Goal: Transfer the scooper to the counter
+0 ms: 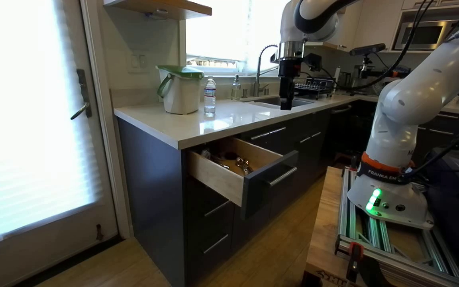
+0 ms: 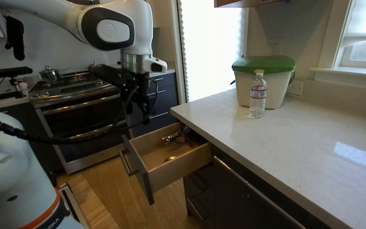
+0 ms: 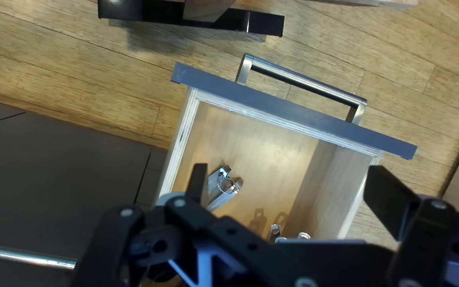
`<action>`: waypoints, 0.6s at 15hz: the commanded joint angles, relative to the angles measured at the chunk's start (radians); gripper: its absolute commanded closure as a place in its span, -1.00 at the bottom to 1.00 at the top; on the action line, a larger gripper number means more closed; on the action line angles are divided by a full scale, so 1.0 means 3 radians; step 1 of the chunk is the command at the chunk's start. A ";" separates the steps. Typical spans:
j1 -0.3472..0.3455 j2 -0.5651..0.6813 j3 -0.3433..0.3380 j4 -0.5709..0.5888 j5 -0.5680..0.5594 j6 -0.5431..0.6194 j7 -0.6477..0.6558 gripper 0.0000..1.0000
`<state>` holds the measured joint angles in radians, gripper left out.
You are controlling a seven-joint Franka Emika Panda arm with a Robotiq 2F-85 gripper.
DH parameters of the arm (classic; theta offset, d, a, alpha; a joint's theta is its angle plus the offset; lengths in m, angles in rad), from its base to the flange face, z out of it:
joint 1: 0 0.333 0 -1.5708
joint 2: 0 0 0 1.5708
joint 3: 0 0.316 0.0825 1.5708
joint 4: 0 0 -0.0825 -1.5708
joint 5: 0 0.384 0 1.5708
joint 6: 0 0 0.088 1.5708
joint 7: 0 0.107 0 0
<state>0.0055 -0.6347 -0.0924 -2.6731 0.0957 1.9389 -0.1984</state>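
My gripper (image 3: 287,173) is open, with nothing between its fingers, high above the pulled-out drawer (image 3: 293,113). The gripper also hangs in both exterior views (image 1: 286,107) (image 2: 146,120). Shiny metal tongs (image 3: 223,187) lie in the drawer near its left side in the wrist view. Other metal handle ends (image 3: 275,230) show low in that view, mostly hidden by the gripper. I cannot tell which utensil is the scooper. The utensils also show small in both exterior views (image 1: 243,164) (image 2: 170,137). The pale counter (image 1: 161,121) runs above the drawer and also shows here (image 2: 284,143).
A white bucket with a green lid (image 1: 182,91) and a water bottle (image 1: 210,97) stand on the counter, also in an exterior view (image 2: 264,86) (image 2: 258,97). The counter's edge overhangs the drawer's back. The drawer's front has a metal handle (image 3: 305,81). A sink (image 1: 281,102) lies farther along.
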 commanded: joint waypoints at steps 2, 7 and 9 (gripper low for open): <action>0.0066 0.0123 0.0074 -0.0027 0.0044 0.0286 0.0028 -1.00; 0.0326 0.0493 0.0340 -0.0064 0.0241 0.0862 0.0215 -1.00; 0.0406 0.0668 0.0436 -0.0076 0.0337 0.1034 0.0347 -1.00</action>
<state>0.0923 -0.5101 0.0068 -2.6848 0.1525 2.1725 -0.1460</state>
